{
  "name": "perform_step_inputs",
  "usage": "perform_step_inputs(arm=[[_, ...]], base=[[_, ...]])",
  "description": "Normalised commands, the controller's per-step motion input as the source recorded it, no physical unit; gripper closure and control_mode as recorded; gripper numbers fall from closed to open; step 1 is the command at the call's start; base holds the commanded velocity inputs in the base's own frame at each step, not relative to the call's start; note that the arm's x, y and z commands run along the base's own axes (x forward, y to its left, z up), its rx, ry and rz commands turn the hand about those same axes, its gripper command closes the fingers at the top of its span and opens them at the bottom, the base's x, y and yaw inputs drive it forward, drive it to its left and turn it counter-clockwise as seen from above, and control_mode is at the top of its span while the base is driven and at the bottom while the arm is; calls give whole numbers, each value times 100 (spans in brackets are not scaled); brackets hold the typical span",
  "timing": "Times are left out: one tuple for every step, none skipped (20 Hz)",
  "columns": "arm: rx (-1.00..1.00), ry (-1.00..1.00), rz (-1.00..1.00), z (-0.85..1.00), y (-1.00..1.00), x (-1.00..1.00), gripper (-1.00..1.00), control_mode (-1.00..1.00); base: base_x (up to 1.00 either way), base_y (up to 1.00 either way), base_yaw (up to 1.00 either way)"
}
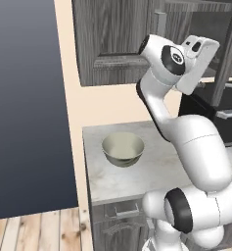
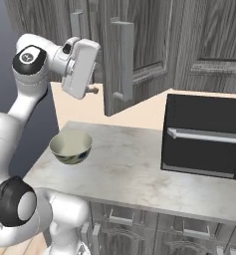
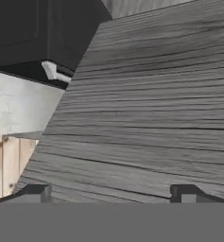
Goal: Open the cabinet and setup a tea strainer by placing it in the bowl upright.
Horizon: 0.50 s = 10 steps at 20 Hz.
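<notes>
The dark grey wood-grain cabinet (image 2: 149,35) hangs above the counter. One of its doors (image 2: 112,64) stands swung partly out, its light bar handle (image 2: 123,60) facing me. My gripper (image 2: 93,90) is open just left of that door's edge, level with its lower half. In the hand view the fingertips (image 3: 35,191) sit wide apart with the door's wood face (image 3: 146,108) close behind them and nothing between them. The pale greenish bowl (image 1: 123,148) (image 2: 71,146) stands empty on the counter below the hand. The tea strainer is out of view.
A black microwave-like box (image 2: 204,132) with a grey bar handle sits on the right of the marble counter (image 2: 124,169). The neighbouring cabinet door (image 1: 112,39) stays shut. Drawer fronts (image 2: 119,219) run under the counter. A dark wall panel (image 1: 24,98) stands at the left.
</notes>
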Motion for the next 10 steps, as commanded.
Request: perform_step_inputs(arm=[[-16, 20, -24, -7, -64, 2, -100, -100], [-17, 23, -25, -4, -60, 11, -100, -100], [-15, 22, -24, -7, -70, 11, -100, -100], [-13, 19, -24, -9, -80, 0, -100, -100], [-12, 19, -24, -8, -82, 0, -100, -100], [-3, 15, -26, 0, -100, -6, -100, -100], [-1, 15, -26, 0, -100, -9, -100, -100], [-1, 11, -24, 0, -100, -19, -100, -100], [0, 8, -21, 0, -100, -23, -100, -100], [0, 3, -18, 0, -100, -27, -100, -100]], base=[[0, 0, 0], [0, 0, 0], [0, 0, 0], [0, 0, 0], [0, 0, 0], [0, 0, 0], [0, 0, 0], [0, 0, 0], [0, 0, 0], [0, 0, 0]])
